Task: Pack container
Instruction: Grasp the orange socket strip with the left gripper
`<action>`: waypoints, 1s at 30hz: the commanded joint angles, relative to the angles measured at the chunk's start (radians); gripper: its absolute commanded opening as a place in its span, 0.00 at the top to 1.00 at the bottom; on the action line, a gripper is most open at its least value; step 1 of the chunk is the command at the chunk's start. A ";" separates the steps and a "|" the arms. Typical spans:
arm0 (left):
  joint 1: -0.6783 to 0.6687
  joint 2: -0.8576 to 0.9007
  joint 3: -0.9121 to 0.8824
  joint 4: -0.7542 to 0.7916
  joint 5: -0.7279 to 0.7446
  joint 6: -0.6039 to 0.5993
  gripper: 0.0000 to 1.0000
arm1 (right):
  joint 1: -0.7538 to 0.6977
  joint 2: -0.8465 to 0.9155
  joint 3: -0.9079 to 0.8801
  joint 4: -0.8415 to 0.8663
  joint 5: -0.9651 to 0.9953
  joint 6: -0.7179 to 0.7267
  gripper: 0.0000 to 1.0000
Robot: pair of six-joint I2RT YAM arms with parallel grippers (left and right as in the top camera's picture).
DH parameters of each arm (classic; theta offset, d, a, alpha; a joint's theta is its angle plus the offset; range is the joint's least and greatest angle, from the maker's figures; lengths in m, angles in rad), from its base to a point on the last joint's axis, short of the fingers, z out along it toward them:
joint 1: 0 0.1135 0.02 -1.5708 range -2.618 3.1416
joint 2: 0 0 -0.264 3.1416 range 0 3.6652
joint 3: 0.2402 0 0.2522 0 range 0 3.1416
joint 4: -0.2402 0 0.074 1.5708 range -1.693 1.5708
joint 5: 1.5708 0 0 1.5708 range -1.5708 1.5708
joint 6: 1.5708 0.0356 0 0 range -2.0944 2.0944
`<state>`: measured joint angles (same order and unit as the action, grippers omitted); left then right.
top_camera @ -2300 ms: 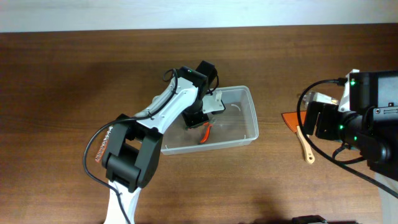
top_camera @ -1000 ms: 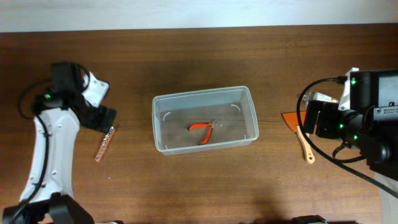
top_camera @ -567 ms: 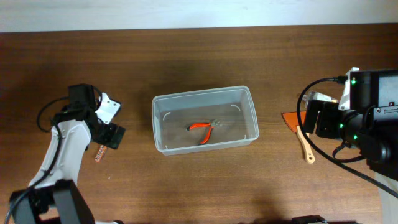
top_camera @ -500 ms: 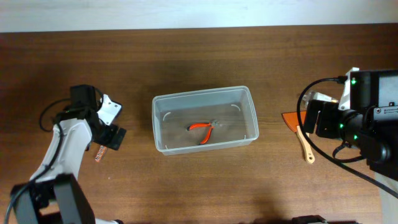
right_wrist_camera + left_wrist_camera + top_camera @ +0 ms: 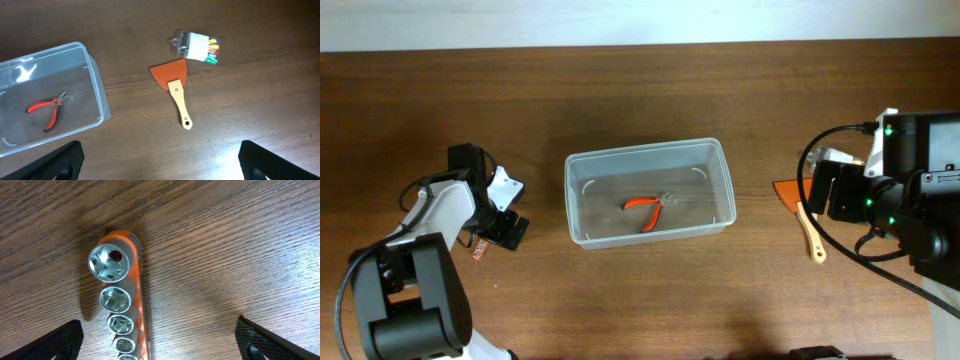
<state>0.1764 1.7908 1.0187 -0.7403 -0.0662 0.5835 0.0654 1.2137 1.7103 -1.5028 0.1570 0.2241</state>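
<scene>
The container (image 5: 645, 148) is a clear tub in mid-table, seen also at the left of the right wrist view (image 5: 95, 80). Red-handled pliers (image 5: 645, 208) lie inside it (image 5: 46, 109). My left gripper (image 5: 505, 225) hangs low over an orange rail of metal sockets (image 5: 116, 300), left of the container. Its jaws stand wide open (image 5: 160, 342), one on each side of the rail, touching nothing. Only the rail's end (image 5: 479, 249) shows from above. My right gripper (image 5: 160, 160) is open and empty above the table's right side.
A scraper (image 5: 176, 90) with an orange blade and a wooden handle lies right of the container, partly under my right arm from above (image 5: 809, 230). A small clear packet of coloured sticks (image 5: 197, 46) lies just beyond it.
My left arm has left the container, swung to the left and come down over the socket rail. The pliers stay in the container. The right arm has not moved.
</scene>
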 commanded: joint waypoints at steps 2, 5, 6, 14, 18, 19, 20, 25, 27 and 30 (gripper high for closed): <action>0.003 0.060 -0.014 0.003 0.000 0.000 0.11 | 0.005 -0.001 0.007 0.003 0.016 -0.007 0.01; 0.003 0.060 -0.014 0.003 -0.001 0.001 0.33 | 0.005 -0.001 0.007 0.003 0.016 -0.010 0.01; 0.003 0.060 -0.014 0.003 -0.001 0.001 0.41 | 0.005 -0.001 0.007 0.003 0.016 -0.010 0.01; 0.003 0.060 -0.014 0.022 -0.001 0.001 0.82 | 0.005 -0.001 0.007 0.002 0.016 -0.010 0.01; 0.003 0.060 -0.014 0.035 -0.001 -0.029 0.98 | 0.005 -0.001 0.007 0.002 0.016 -0.010 0.01; 0.003 0.060 -0.012 0.041 -0.001 -0.055 0.98 | 0.005 -0.002 0.007 0.002 0.016 -0.010 0.01; 0.003 0.060 -0.004 0.042 -0.001 -0.080 0.98 | 0.005 -0.002 0.007 0.002 0.016 -0.010 0.01; 0.003 0.041 0.106 -0.017 0.005 -0.135 0.98 | 0.005 -0.002 0.007 0.003 0.017 -0.010 0.01; 0.003 0.017 0.191 -0.073 0.035 -0.159 0.98 | 0.005 -0.002 0.007 0.004 0.017 -0.010 0.01; -0.009 -0.024 0.342 -0.176 0.098 -0.196 0.98 | 0.005 -0.002 0.007 0.003 0.017 -0.010 0.01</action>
<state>0.1753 1.8252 1.2201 -0.8825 -0.0368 0.4469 0.0654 1.2137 1.7103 -1.5028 0.1574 0.2237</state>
